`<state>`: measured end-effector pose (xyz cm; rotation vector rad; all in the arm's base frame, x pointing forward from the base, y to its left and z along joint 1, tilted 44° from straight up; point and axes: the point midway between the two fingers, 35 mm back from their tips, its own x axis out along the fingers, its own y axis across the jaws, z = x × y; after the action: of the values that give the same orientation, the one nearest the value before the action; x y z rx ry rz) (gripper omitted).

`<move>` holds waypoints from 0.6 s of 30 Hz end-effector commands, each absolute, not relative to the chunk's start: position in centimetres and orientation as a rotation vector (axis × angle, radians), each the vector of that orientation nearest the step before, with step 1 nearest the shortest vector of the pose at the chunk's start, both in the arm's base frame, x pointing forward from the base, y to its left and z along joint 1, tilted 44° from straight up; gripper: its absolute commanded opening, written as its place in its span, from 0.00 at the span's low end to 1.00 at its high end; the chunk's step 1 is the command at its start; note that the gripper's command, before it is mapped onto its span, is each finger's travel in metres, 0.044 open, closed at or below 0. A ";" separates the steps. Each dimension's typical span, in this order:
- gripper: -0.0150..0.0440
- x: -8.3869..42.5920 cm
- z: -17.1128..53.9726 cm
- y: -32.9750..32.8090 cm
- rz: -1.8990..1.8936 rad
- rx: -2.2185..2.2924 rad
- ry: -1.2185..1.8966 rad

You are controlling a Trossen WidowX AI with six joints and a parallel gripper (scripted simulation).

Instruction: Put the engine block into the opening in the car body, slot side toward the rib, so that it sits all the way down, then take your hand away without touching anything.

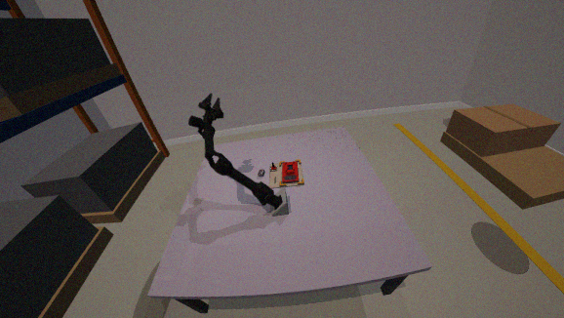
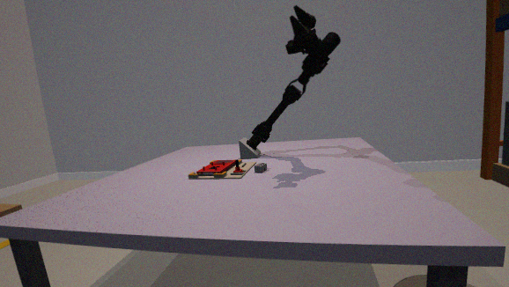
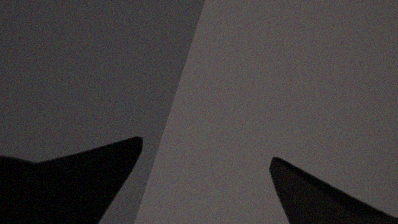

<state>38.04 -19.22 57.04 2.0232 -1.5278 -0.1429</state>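
Note:
The engine block, a small grey block (image 1: 261,173) (image 2: 261,167), lies on the table just beside the tan board (image 1: 273,183). The red car body (image 1: 290,178) (image 2: 225,165) lies flat on that board, with a dark area in its middle; the opening's details and the rib are too small to make out. My gripper (image 1: 215,98) (image 2: 293,12) (image 3: 206,153) is open and empty. It is raised high above the table, well away from the block and the car body, and the wrist view shows only wall-like surfaces behind the fingers.
A small red piece with a dark upright part (image 1: 273,168) (image 2: 237,168) stands on the board between the car body and the block. The arm's grey base (image 1: 283,211) (image 2: 247,150) is near the board. Shelving (image 1: 122,73) and brown boxes (image 1: 498,122) stand off the table (image 1: 342,234).

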 end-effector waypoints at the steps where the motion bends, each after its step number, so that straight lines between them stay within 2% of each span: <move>1: 1.00 39.2 56.0 -19.4 -0.221 1.971 -1.435; 18: 1.00 44.4 49.6 -19.6 -0.531 1.696 -0.936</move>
<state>43.78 -19.43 50.76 1.7346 -1.0045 -0.4942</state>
